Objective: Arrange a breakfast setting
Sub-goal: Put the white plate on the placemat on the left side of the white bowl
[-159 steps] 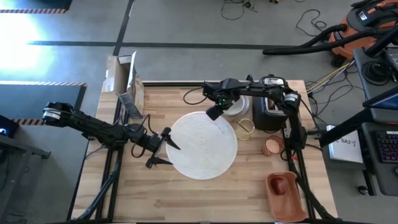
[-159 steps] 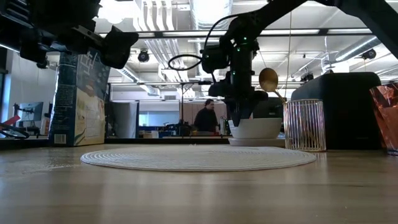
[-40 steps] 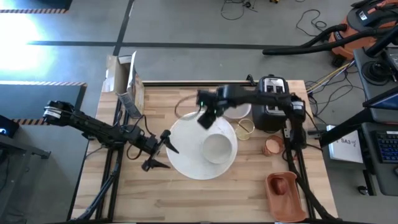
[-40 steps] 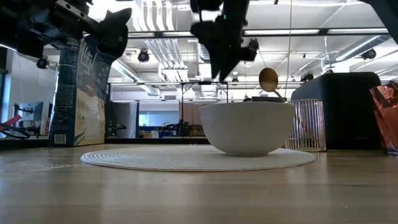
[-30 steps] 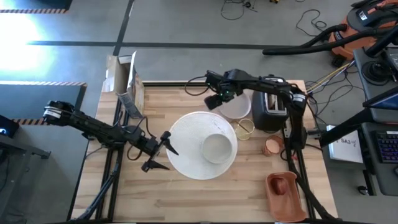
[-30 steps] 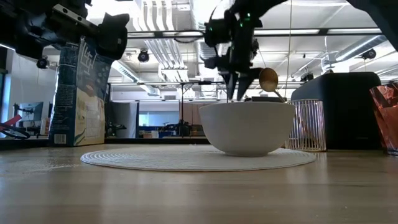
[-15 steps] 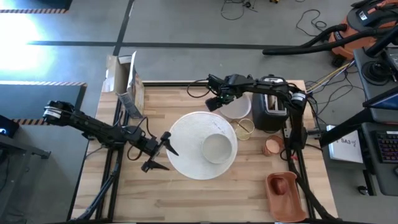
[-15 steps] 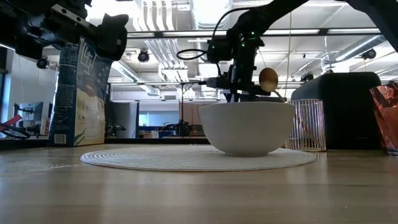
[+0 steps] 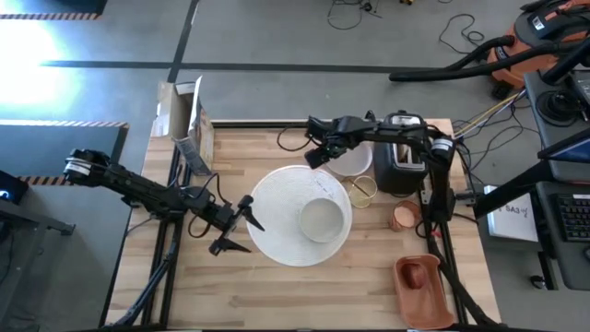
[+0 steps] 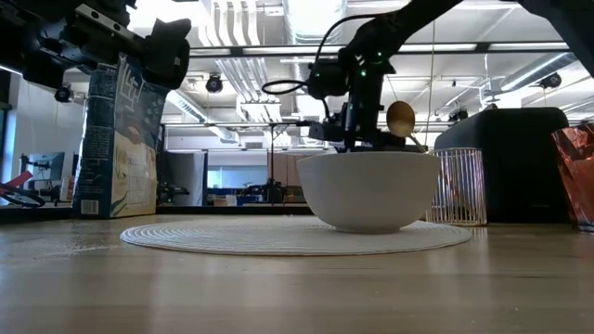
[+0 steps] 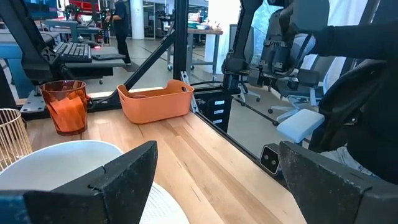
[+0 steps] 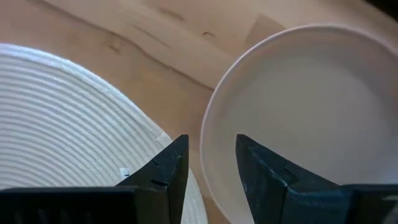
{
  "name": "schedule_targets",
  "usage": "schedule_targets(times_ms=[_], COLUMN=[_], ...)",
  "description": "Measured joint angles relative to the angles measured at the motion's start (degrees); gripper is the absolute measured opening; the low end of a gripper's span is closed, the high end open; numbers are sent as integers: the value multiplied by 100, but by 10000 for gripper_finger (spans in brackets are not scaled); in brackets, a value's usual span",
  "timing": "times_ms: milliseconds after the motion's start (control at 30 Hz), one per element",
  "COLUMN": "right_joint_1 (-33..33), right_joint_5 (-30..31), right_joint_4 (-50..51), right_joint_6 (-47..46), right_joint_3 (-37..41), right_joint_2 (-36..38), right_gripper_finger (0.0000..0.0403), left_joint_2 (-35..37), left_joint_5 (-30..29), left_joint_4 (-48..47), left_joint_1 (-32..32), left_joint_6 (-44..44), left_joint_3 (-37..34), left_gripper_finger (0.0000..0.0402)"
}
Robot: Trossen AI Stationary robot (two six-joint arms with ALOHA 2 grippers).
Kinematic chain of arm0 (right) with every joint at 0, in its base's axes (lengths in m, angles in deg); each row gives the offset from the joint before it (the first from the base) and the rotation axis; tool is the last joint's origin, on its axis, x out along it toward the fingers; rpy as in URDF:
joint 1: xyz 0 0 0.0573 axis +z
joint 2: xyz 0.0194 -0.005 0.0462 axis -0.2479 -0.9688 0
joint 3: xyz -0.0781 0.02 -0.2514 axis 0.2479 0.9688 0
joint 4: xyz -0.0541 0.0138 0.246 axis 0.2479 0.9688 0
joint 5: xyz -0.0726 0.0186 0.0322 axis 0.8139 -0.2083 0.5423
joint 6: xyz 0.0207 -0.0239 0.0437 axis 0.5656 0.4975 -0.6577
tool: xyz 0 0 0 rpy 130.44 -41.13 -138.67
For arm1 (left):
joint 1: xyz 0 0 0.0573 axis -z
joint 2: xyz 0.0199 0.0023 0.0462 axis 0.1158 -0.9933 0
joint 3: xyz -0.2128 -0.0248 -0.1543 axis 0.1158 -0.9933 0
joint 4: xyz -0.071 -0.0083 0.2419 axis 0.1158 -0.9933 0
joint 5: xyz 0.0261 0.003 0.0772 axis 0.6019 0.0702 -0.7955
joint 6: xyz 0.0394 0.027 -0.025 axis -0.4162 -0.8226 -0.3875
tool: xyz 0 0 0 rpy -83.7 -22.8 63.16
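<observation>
The right gripper [image 9: 316, 155] hangs with its fingers [image 12: 169, 167] slightly spread, empty, over the rim of a small plate [image 12: 298, 118] near the table's far edge, just beside the round mat [image 9: 277, 212]. The bowl [image 9: 322, 219] sits on the mat's right part. The left gripper [image 9: 247, 221], fingers wide apart and empty, waits at the mat's left edge
</observation>
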Motion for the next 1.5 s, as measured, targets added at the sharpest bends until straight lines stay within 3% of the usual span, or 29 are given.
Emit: schedule_targets(times_ms=[367,833,1500], right_joint_1=[75,103,155], right_joint_5=[150,591,561], right_joint_4=[-680,-847,-1641], right_joint_6=[64,-18,-149], right_joint_3=[370,676,1308], right_joint_2=[2,0,0], right_gripper_finger=[123,123,123], left_joint_2=[1,1,1], left_joint_5=[0,0,0], left_joint_4=[4,4,-41], left_joint_1=[2,13,68], left_joint_6=[0,0,-1], left_joint_3=[0,0,0], left_gripper_finger=[317,317,317])
